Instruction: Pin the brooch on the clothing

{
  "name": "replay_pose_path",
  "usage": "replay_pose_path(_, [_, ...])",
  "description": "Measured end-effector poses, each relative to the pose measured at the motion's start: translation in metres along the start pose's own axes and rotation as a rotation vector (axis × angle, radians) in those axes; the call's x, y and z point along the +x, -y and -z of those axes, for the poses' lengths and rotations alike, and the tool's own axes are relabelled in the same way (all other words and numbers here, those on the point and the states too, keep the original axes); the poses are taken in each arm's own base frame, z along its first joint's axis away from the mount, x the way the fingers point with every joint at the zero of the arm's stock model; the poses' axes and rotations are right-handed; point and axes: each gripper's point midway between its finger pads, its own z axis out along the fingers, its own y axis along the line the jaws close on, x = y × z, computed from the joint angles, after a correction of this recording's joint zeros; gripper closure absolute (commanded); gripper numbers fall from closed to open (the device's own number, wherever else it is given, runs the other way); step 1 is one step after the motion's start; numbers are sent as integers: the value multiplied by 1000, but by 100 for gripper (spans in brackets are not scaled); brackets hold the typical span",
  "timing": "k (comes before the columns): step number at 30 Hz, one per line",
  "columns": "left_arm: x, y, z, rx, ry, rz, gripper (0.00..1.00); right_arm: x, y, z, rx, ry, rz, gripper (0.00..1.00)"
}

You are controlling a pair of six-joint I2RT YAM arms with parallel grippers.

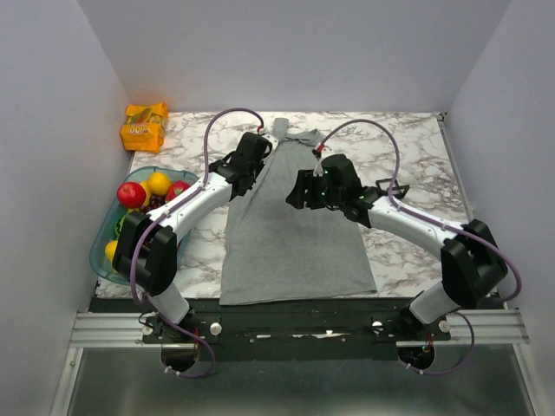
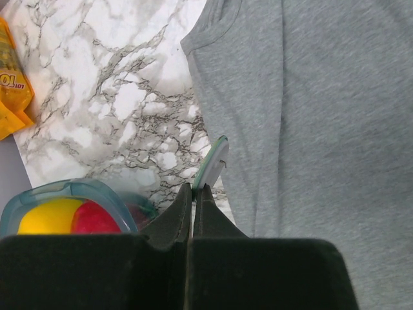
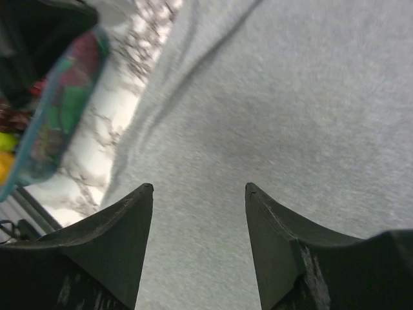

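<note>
Brooch (image 2: 213, 161) sits pinched in our left gripper (image 2: 195, 190) beside the clothing (image 2: 310, 129); our right gripper (image 3: 199, 187) hangs wide, probably to steady it

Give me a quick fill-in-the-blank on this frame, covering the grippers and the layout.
1. The left gripper is shut on the ____.
2. The right gripper is ____ above the tank top.
3. The fruit bowl sits on the ____ side of the table.
Missing words: brooch; open; left.
</note>
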Motion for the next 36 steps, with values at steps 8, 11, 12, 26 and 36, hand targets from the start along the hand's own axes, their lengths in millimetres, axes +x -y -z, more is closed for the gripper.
replay_pose_path(8, [0, 4, -10, 24, -25, -4, 100, 46, 56, -23, 250, -132, -47, 34])
replay_pose_path(11, [1, 9, -10, 47, -26, 0, 100, 38, 78, -9, 324, -124, -51, 35])
replay_pose_path(12, [0, 11, -9, 59, -21, 5, 100, 33, 88, -3, 346, -113, -55, 36])
replay_pose_path(26, [-5, 7, 13, 80, 29, 29, 100, 52, 193, 30, 585, -218, -77, 50])
replay_pose_path(36, [-3, 7, 13, 81, 25, 28, 100, 76, 209, 25, 635, -298, -81, 54])
